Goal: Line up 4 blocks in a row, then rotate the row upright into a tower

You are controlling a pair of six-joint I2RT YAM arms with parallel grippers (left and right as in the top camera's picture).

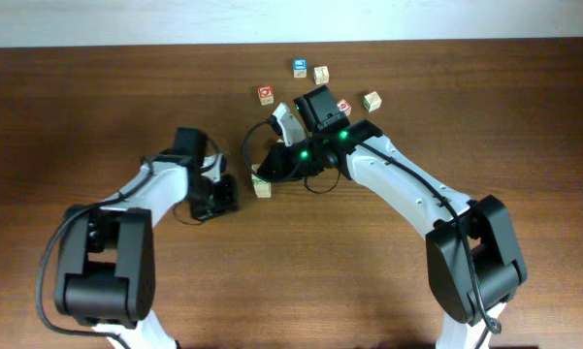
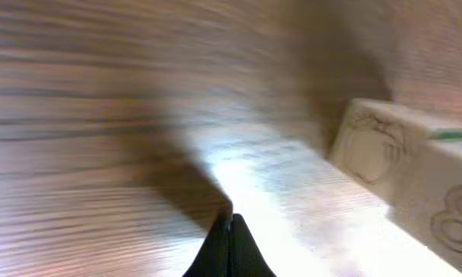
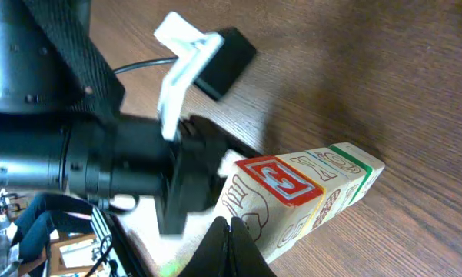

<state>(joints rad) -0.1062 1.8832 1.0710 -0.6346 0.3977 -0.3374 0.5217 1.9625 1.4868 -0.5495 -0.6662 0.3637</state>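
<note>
**Overhead and wrist views of a wooden tabletop [image 1: 524,116], with positions given from the blue-faced cube [image 1: 300,67].**

- **Blocks:** The first pale block [image 1: 321,74] lies just right of the blue-faced cube. The second block [image 1: 372,101] lies farther right and somewhat nearer. The third block [image 1: 262,186] sits well nearer and slightly left, between the two arms' ends.
- **Other cubes:** One red-faced cube [image 1: 266,93] lies near-left of the blue-faced cube. The other red-faced cube [image 1: 343,107] lies near-right, partly covered by the right wrist camera [image 1: 320,107].
- **Obstruction:** The right arm's wrist overlies the tabletop between the blue-faced cube and the third block.
- **Left gripper [image 2: 231,231]:** It is closed and empty, with its tips pressed together. A blurred pale printed block stands apart to its right.
- **Right gripper [image 3: 229,231]:** It is closed and empty, just before a touching row of cubes [image 3: 315,185]. The cube nearest it is red-topped, followed by faces with tan and green prints. The left arm's black body [image 3: 100,161] crowds the near end of the row.
</note>
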